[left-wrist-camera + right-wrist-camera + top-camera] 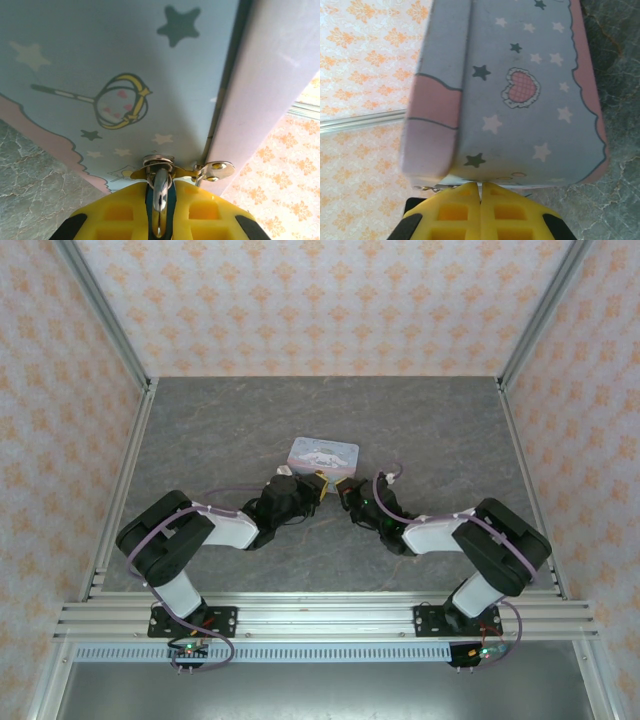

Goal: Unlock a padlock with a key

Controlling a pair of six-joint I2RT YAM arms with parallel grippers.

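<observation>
At tin's [322,453] 6 o'clock edge, your left gripper [318,484] pinches padlock [160,199]; shackle looks closed through hasp [159,161]. Right gripper [481,188] at 5 o'clock, jaws pressed together; key not discernible. Unlocking not yet done.

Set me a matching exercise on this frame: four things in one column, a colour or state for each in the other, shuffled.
Things:
1. left gripper
2. right gripper
3. tin
4. table

Colour or state:
A. grey, marbled
B. shut, fingers pressed together
C. pale blue and pink, with stars
D. closed on the padlock

Pairs: 1-D, 2-B, 3-C, 4-A
</observation>
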